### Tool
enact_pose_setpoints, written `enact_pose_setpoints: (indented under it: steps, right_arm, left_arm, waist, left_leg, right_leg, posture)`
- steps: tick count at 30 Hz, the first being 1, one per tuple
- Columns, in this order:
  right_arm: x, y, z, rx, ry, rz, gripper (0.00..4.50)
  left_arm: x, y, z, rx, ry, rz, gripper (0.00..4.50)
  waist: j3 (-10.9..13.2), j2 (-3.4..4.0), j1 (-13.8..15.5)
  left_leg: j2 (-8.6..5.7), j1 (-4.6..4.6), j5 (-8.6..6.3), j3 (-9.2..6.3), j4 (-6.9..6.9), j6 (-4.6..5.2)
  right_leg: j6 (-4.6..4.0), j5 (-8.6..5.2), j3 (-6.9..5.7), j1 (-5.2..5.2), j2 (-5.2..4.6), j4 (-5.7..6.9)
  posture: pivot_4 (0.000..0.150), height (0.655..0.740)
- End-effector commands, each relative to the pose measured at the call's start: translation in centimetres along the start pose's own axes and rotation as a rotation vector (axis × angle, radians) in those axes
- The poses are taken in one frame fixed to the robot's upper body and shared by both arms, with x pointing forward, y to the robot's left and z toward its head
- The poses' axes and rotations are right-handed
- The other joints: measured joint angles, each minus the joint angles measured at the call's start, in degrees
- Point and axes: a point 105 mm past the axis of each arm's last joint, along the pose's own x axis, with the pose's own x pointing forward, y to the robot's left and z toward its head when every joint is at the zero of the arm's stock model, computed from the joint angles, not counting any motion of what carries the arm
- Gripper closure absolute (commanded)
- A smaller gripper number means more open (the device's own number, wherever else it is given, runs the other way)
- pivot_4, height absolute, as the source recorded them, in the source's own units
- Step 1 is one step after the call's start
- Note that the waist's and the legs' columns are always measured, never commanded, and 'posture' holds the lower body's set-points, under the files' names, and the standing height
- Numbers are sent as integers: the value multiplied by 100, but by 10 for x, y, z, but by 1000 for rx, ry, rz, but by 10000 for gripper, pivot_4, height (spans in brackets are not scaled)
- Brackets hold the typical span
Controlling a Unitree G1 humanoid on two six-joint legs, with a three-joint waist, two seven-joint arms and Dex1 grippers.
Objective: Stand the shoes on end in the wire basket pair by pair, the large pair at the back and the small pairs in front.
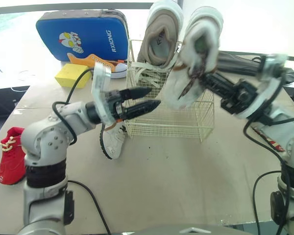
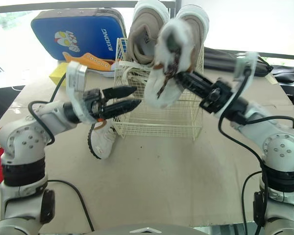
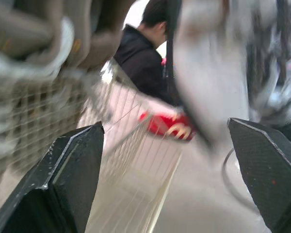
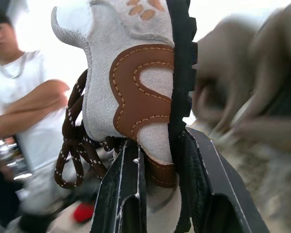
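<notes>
The wire basket (image 1: 186,117) stands mid-table with two large beige-and-white shoes (image 1: 161,36) standing on end at its back. My right gripper (image 1: 198,76) is shut on a small white shoe (image 1: 188,73) with a brown patch, brown laces and a black sole (image 4: 179,73). It holds the shoe tilted in the air over the basket's front, and the shoe is blurred. My left gripper (image 1: 154,96) hovers open and empty at the basket's front-left corner. Its mate, another small white shoe (image 1: 112,139), lies on the table below that gripper.
A red shoe (image 1: 12,154) sits at the table's left edge. An orange sneaker (image 1: 100,62), a yellow block (image 1: 72,76) and a blue case (image 1: 83,34) are at the back left. A black bag (image 1: 245,63) lies back right. People (image 4: 24,97) stand beyond the table.
</notes>
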Motion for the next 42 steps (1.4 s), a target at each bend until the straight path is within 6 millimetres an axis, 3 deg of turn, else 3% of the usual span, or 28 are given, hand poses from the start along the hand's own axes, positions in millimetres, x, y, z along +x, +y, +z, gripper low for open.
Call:
enact_pose_setpoints:
  steps: [1,6,14,20,28,33,34,36,37,38,39,42]
  right_arm:
    - [-1,1,23,-238,-40,5,41879]
    - [2,-11,17,-437,4,76,41882]
    - [-1,-65,-38,-703,217,94,41891]
    - [-1,-79,-41,-737,240,83,42101]
    - [-6,-79,-66,-576,381,107,42123]
    - [-10,-76,-67,-489,393,93,42123]
    - [-12,-76,-68,-478,401,91,34226]
    - [-13,-76,-67,-467,407,88,28029]
    - [-14,-76,-67,-463,413,90,21999]
    - [-14,-76,-66,-474,412,85,19636]
    - [-14,-77,-65,-485,408,74,13586]
    - [-12,-77,-53,-521,374,39,879]
  left_arm:
    - [-4,-27,-3,122,30,-71,680]
    - [-2,-37,-11,152,21,-69,680]
    - [-2,-37,-13,170,-5,-37,680]
    - [-8,-42,-18,192,25,-61,680]
    - [-9,-39,-10,237,12,-31,680]
    - [-20,-37,-8,240,10,26,680]
    - [-22,-37,-9,236,15,33,680]
    - [-24,-38,-9,231,10,41,680]
    - [-24,-38,-8,224,1,46,680]
    - [-24,-37,-8,222,-6,51,680]
    - [-24,-37,-8,222,-8,53,680]
    - [-22,-37,-8,217,-18,59,680]
  waist:
    - [0,0,9]
    - [-3,-3,19]
    - [-2,-1,-6]
    - [1,4,-2]
    - [-1,2,9]
    - [-4,-3,8]
    - [-4,-3,7]
    - [-5,-3,17]
    - [-5,-3,20]
    - [-5,-4,21]
    - [-6,-5,21]
    - [-6,-5,20]
  left_leg:
    - [1,0,0,1,0,0]
    - [2,0,-1,5,0,2]
    - [4,6,3,12,0,-5]
    - [6,5,14,15,-1,-25]
    - [7,5,13,10,-2,-24]
    - [8,6,12,6,-8,-25]
    - [8,6,0,6,-8,-4]
    - [8,6,0,6,-10,-5]
    - [8,5,0,1,-10,-5]
    - [8,5,0,1,-10,-5]
    - [7,5,0,1,-9,-4]
    - [3,5,-1,2,-5,-3]
  right_leg:
    - [-1,0,0,0,-1,-1]
    - [-1,-1,2,1,-3,-3]
    - [0,0,7,2,2,-3]
    - [-1,0,13,2,4,-1]
    - [-3,0,11,1,3,-2]
    - [-3,0,10,1,1,-4]
    - [-3,0,9,1,2,-5]
    - [-3,0,9,1,1,-5]
    - [-3,0,5,2,1,-5]
    - [-3,0,4,2,0,-4]
    - [-3,0,4,2,-1,-5]
    - [-2,0,6,4,-5,-3]
  posture:
    - [1500,7400]
    - [1500,7400]
    - [1500,7400]
    - [1500,7400]
    - [1500,7400]
    - [1500,7400]
    - [1500,7400]
    - [1500,7400]
    - [1500,7400]
    - [1500,7400]
    - [1500,7400]
    - [1500,7400]
